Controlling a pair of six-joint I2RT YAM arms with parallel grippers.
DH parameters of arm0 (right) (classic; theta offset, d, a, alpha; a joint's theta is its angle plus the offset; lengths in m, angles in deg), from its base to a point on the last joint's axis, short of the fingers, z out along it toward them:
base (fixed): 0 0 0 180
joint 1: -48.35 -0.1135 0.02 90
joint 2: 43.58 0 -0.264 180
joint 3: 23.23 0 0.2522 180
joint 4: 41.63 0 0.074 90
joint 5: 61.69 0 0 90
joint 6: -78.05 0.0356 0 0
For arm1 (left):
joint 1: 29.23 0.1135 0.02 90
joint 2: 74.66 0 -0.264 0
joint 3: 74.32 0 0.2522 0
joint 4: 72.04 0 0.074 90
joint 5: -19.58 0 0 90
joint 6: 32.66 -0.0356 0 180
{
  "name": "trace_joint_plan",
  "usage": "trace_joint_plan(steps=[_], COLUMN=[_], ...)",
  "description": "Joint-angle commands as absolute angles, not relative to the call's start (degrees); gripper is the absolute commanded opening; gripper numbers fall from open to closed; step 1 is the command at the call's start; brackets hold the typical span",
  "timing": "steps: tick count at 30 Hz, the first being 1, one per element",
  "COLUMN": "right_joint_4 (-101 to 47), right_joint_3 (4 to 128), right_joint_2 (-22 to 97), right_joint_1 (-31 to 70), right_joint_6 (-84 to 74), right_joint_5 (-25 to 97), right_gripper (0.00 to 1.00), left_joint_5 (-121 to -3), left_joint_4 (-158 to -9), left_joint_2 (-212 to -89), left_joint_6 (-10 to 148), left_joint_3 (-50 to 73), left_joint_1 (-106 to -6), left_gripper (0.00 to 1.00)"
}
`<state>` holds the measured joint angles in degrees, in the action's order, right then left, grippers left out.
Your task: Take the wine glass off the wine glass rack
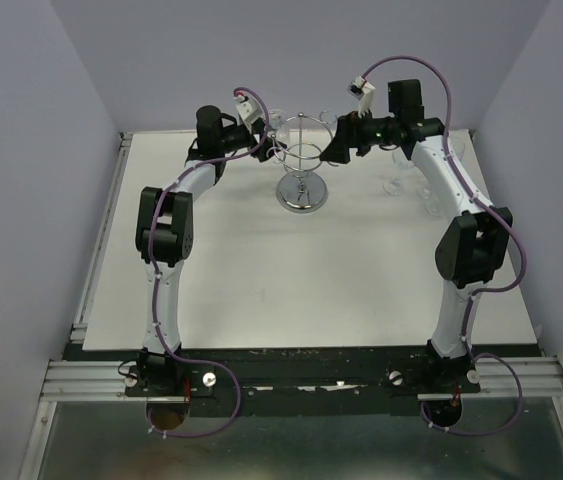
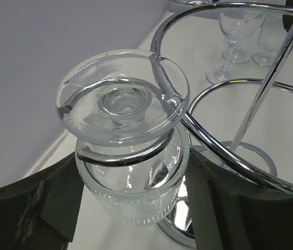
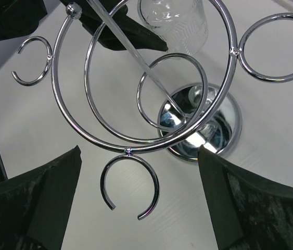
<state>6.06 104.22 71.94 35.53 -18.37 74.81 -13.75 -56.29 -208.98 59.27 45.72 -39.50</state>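
Now, notes at the rack.
Glass (image 2: 130, 192): hangs upside down on the rack (image 3: 216, 133), foot up, rim down, long axis upright. The stem sits in a hook (image 2: 125, 159) on the rack's left side, clear of the bench (image 1: 261, 280).
Bearing: the bowl lies straight ahead of the left fingers (image 2: 26, 213) and between them.
Nearer arm: left. The right arm is across the rack, with the post in between.
Left fingers: one on each side of the bowl, close against it. They press it already, most likely.
Right fingers (image 3: 37, 198): wide, nothing held, above an empty hook.
Look: clear glass with a smooth round foot, a short stem and a fine cross-hatch band toward the rim.
Way out: judged to be outward, away from the post, since the empty hooks open that way. Keep the foot level so it slides off the wire.
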Motion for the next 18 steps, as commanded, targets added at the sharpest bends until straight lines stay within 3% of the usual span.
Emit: trace_joint_plan(steps=[1, 4, 9, 14, 18], right_joint_4=[5.5, 5.4, 5.4, 5.4, 5.4], right_joint_3=[105.6, 106.1, 106.6, 106.8, 106.7], right_joint_2=[73.8, 74.4, 75.2, 75.5, 75.7], right_joint_1=[35.0, 35.0, 35.0, 35.0, 35.0], right_joint_6=[-18.0, -17.6, -17.0, -16.5, -16.5], right_joint_5=[75.5, 76.4, 77.5, 77.4, 77.4], right_gripper=[1.00, 0.99, 0.99, 0.99, 0.98], left_joint_5=[-15.0, -15.7, -16.9, -20.0, -21.6], left_joint_4=[-54.9, -56.2, -56.3, -55.8, -55.7], left_joint_2=[-203.4, -202.4, -201.1, -199.9, -198.9], left_joint_6=[57.8, 55.4, 54.7, 54.9, 54.8], left_joint_3=[44.2, 43.7, 43.4, 42.2, 41.0], left_joint_1=[-40.6, -40.6, -40.5, -40.5, -40.4], left_gripper=[0.42, 0.31, 0.28, 0.18, 0.04])
